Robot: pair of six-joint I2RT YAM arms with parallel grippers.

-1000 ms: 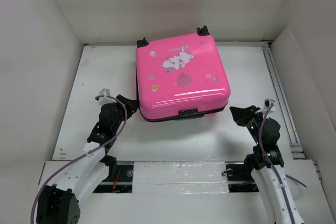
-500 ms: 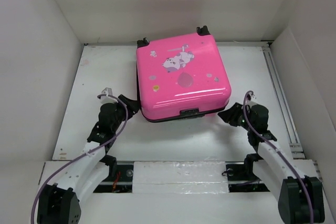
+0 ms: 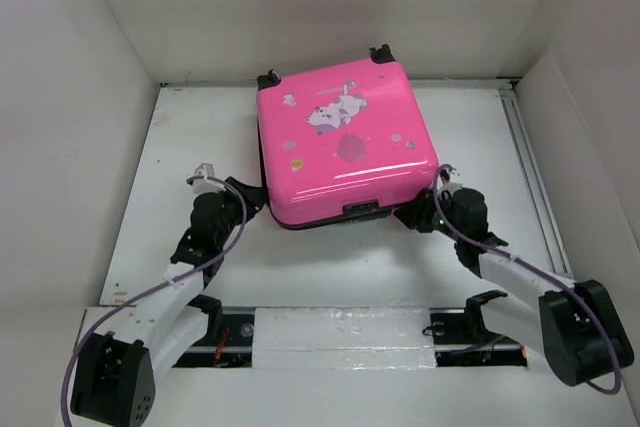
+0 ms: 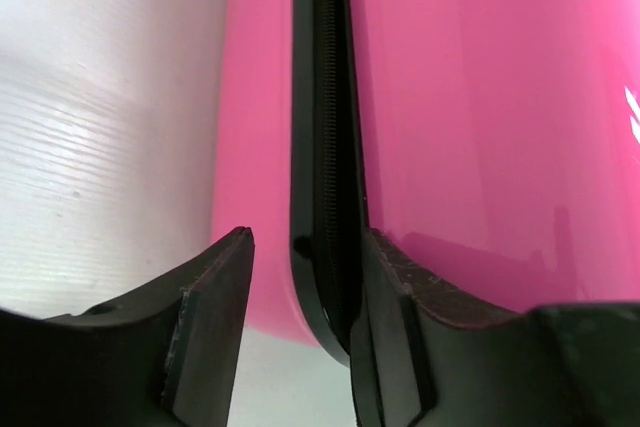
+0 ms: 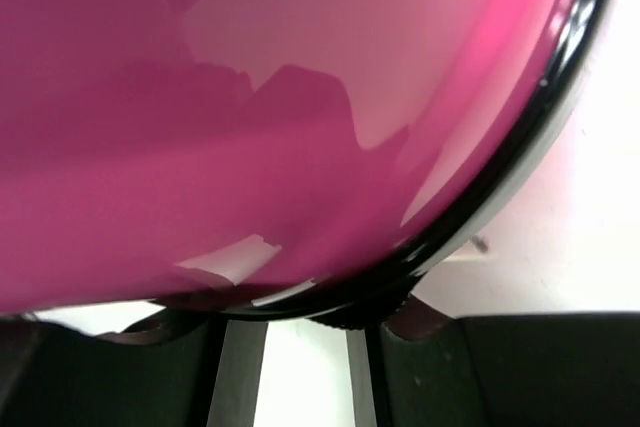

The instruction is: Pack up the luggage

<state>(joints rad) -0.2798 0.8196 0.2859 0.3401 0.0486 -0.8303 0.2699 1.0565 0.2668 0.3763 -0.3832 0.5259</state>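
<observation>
The luggage (image 3: 345, 142) is a bright-pink hard-shell suitcase with a cartoon print. It lies flat and closed at the middle back of the table. My left gripper (image 3: 256, 201) is open at its near left corner. In the left wrist view the jaws (image 4: 305, 322) straddle the black zipper seam (image 4: 325, 167); the right finger (image 4: 400, 327) lies against the pink shell (image 4: 480, 117). My right gripper (image 3: 413, 215) is open at the near right corner. In the right wrist view its jaws (image 5: 300, 372) sit just under the black rim (image 5: 470, 207) of the shell (image 5: 250, 97).
White walls enclose the white table (image 3: 200, 137) on the left, back and right. A rail (image 3: 530, 177) runs along the right side. A white bar (image 3: 340, 337) crosses the near edge between the arm bases.
My right arm has swung left and forward until its gripper meets the suitcase's near right corner. The suitcase has shifted slightly left and back. My left gripper has barely moved.
</observation>
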